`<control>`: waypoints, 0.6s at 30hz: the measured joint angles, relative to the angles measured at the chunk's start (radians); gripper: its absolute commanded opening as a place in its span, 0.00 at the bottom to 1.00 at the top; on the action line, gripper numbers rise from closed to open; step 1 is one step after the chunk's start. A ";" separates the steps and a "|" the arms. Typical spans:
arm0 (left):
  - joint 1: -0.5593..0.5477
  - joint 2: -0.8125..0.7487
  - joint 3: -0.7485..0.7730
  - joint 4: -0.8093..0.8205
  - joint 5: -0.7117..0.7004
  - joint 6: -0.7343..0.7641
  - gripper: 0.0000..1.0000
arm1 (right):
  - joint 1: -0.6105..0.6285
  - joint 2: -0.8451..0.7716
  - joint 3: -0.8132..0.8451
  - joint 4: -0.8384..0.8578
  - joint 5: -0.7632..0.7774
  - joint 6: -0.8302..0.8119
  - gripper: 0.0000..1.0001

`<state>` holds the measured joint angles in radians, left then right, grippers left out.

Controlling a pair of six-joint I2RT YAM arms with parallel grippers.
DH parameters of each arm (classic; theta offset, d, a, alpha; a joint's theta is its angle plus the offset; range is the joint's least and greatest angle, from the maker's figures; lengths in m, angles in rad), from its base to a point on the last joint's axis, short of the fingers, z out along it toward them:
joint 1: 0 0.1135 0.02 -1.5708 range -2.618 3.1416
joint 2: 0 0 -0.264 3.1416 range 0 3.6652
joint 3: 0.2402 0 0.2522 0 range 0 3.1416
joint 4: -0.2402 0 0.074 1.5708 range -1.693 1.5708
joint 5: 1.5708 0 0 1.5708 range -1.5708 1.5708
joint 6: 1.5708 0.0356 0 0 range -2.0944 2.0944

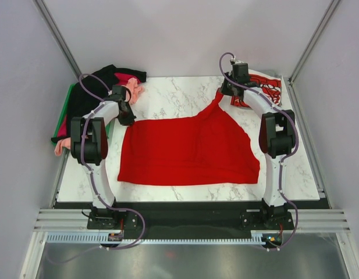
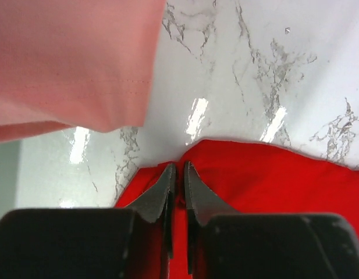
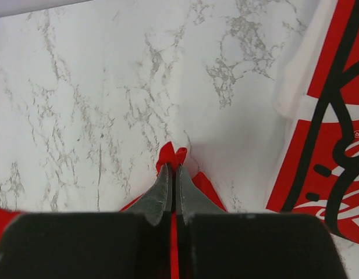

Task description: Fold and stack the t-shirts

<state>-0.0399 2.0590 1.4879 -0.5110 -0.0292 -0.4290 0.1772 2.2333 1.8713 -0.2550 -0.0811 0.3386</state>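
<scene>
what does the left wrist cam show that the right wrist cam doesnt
Only the left wrist view shows the salmon-pink shirt, filling its upper left, and the left gripper. Only the right wrist view shows the printed red and white shirt along its right edge, and the right gripper. Both show the marble table and the plain red shirt, with that view's own gripper pinched shut on a bit of its edge.

White marble tabletop (image 1: 173,99), green tray (image 1: 64,108) far left
</scene>
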 measured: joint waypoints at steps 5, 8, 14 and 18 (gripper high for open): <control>-0.002 -0.070 -0.029 -0.019 0.013 0.000 0.07 | 0.027 -0.077 -0.078 0.016 -0.045 -0.032 0.00; -0.003 -0.171 -0.086 -0.021 0.004 0.000 0.02 | 0.053 -0.192 -0.200 0.039 -0.062 -0.042 0.00; -0.007 -0.338 -0.222 -0.020 -0.030 -0.014 0.02 | 0.087 -0.480 -0.526 0.114 -0.078 -0.043 0.00; -0.008 -0.352 -0.294 -0.019 -0.047 -0.030 0.02 | 0.111 -0.659 -0.721 0.136 -0.046 -0.023 0.00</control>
<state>-0.0475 1.7073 1.1938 -0.5297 -0.0765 -0.4587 0.2882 1.5745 1.1507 -0.1188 -0.1272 0.3153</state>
